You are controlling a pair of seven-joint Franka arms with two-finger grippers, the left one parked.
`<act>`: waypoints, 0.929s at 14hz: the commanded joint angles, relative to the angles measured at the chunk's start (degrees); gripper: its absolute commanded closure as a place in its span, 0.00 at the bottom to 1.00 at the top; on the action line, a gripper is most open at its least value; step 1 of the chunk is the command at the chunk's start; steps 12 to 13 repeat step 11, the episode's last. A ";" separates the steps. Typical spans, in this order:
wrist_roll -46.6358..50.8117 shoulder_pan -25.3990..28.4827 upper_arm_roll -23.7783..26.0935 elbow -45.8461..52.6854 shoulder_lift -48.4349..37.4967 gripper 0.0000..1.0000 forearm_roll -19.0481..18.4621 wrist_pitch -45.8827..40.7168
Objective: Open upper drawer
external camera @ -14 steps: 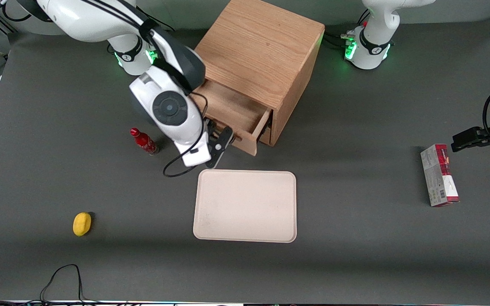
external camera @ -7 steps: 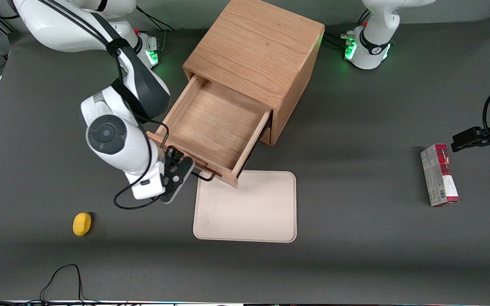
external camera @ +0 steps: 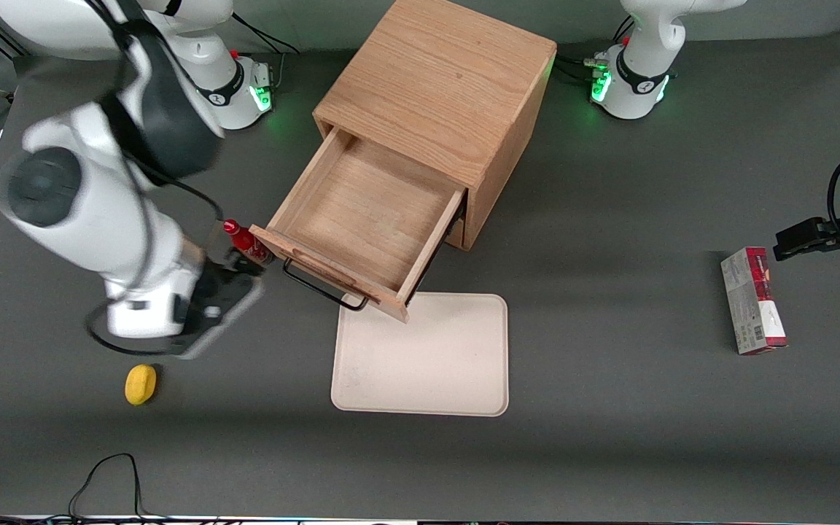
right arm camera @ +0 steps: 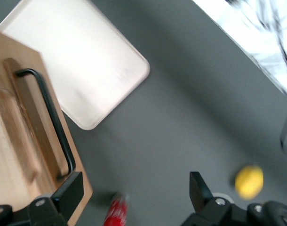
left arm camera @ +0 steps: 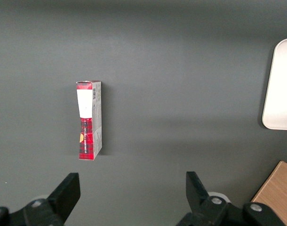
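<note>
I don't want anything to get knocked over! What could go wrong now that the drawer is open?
The gripper, open and off the handle, is right beside the little red bottle. A careless swing might tip it. The upper drawer sticks out over a corner of the tray, so lifting the tray could bump it. The yellow lemon lies near the arm and might get nudged.

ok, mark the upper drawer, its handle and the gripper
upper drawer point(external camera: 369, 211), front view, bare floor inside.
handle point(external camera: 321, 287), front view, middle of the black bar.
gripper point(right arm camera: 134, 195), right wrist view, gap between its open fingers, clear of the handle.
</note>
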 commanded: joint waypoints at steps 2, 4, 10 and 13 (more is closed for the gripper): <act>25.33 0.34 -6.82 -21.01 -18.17 0.00 3.50 -0.12; 26.78 0.43 -12.79 -27.70 -23.88 0.00 10.50 -0.03; 26.08 0.34 -15.72 -33.63 -30.51 0.00 4.76 1.99; 25.99 0.26 -15.72 -33.01 -29.81 0.00 4.39 1.99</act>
